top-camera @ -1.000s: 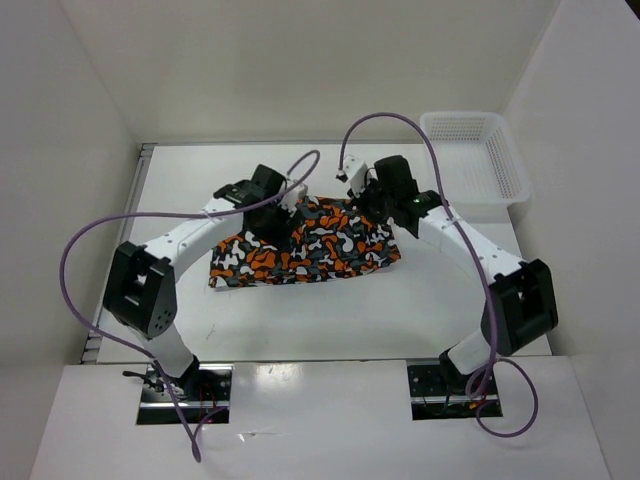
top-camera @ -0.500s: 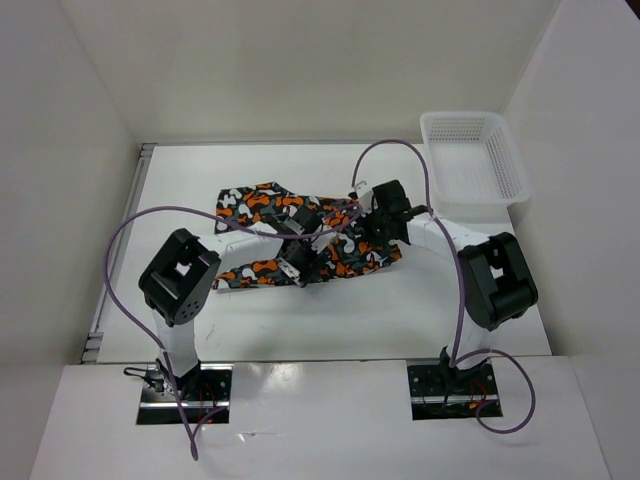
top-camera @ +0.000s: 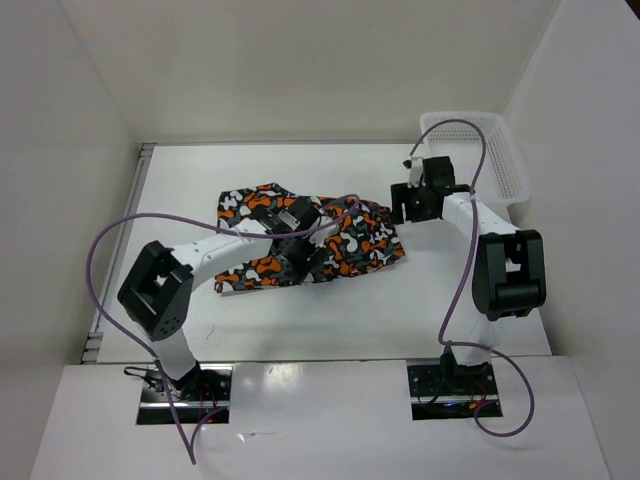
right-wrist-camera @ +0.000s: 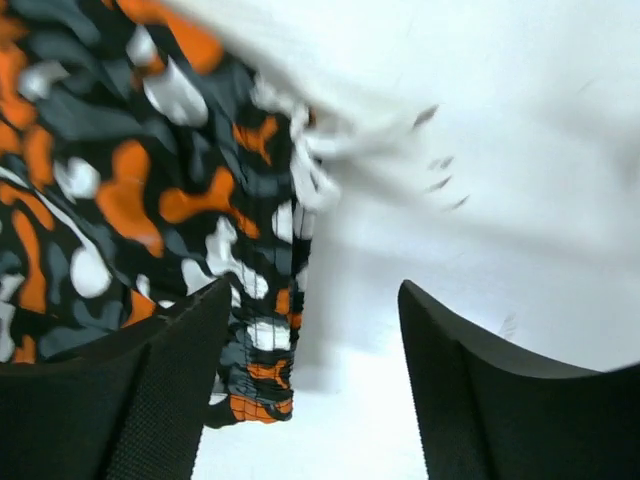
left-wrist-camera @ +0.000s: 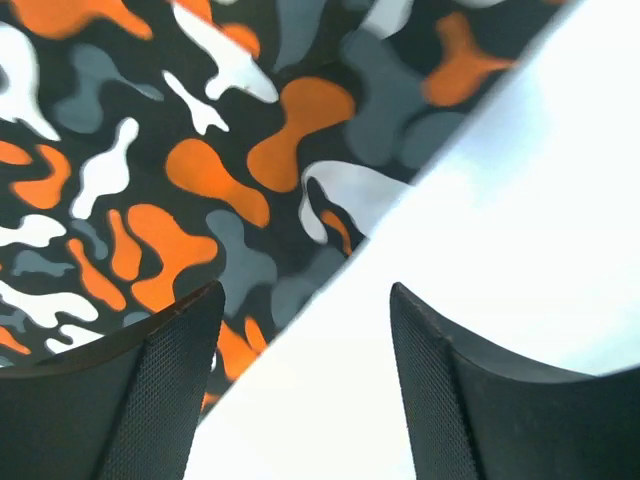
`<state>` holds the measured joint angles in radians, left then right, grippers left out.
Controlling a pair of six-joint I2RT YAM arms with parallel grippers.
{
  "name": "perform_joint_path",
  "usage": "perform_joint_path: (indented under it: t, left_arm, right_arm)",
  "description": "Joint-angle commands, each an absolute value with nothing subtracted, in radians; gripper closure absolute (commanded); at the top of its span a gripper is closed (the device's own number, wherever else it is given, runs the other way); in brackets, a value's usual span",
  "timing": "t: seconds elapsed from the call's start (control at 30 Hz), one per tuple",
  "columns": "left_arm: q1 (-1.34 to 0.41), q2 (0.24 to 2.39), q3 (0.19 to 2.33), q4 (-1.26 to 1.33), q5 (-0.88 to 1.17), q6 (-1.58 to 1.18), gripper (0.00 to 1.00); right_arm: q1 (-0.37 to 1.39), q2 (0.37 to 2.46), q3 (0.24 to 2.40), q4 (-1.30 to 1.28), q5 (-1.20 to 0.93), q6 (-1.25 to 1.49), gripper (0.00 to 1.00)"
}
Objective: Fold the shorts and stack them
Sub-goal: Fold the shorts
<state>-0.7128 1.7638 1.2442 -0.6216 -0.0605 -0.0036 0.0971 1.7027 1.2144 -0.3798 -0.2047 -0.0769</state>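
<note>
The shorts (top-camera: 345,238) lie spread flat across the middle of the table, printed in orange, black, white and grey blotches. My left gripper (top-camera: 297,262) hovers low over their near part; in the left wrist view it (left-wrist-camera: 305,290) is open, its fingers straddling the hem of the shorts (left-wrist-camera: 200,170) and bare table. My right gripper (top-camera: 405,208) sits just off the right end of the shorts. The right wrist view shows it (right-wrist-camera: 315,290) open and empty, with the gathered waistband of the shorts (right-wrist-camera: 262,340) beside its left finger (right-wrist-camera: 170,390).
A white mesh basket (top-camera: 505,160) stands at the back right corner, just behind my right arm. White walls close in the table (top-camera: 400,310) on three sides. Purple cables loop above both arms.
My right gripper has opened, let go of the shorts and drawn back to the right toward the basket. The shorts now lie spread out, and my left arm has shifted a little over them.
</note>
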Motion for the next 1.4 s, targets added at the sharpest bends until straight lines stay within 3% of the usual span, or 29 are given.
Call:
perform_joint_path:
  t: [0.0,0.27,0.5,0.53,0.63,0.73,1.0,1.2,1.37]
  left_arm:
    - [-0.661,1.674,1.319,-0.727,0.024,0.0,0.25]
    - [-0.272,1.71,1.281,-0.66,0.124,0.0,0.23]
    - [-0.183,1.776,1.134,-0.566,-0.06,0.0,0.23]
    - [-0.172,1.799,1.108,-0.557,-0.07,0.0,0.23]
    - [-0.163,1.842,1.094,-0.543,-0.092,0.0,0.23]
    - [-0.152,1.862,1.075,-0.515,-0.11,0.0,0.23]
    - [-0.139,1.823,1.141,-0.557,-0.11,0.0,0.23]
    - [-0.31,1.773,1.517,-0.663,-0.078,0.0,0.21]
    - [-0.448,1.963,1.716,-0.632,0.053,0.0,0.21]
  right_arm:
    - [0.117,1.756,1.158,-0.459,-0.259,-0.084,0.26]
    - [0.117,1.836,1.115,-0.437,-0.339,-0.108,0.23]
    - [0.127,1.861,1.097,-0.417,-0.362,-0.048,0.55]
    - [0.127,1.861,1.088,-0.417,-0.362,-0.037,0.68]
    - [0.137,1.861,1.088,-0.408,-0.362,-0.037,0.88]
    - [0.137,1.861,1.088,-0.408,-0.33,-0.028,1.0]
    - [0.137,1.775,1.176,-0.445,-0.31,-0.049,1.0]
    - [0.184,1.689,1.213,-0.463,-0.21,-0.104,1.0]
    - [0.195,1.635,1.192,-0.472,-0.19,-0.114,1.0]
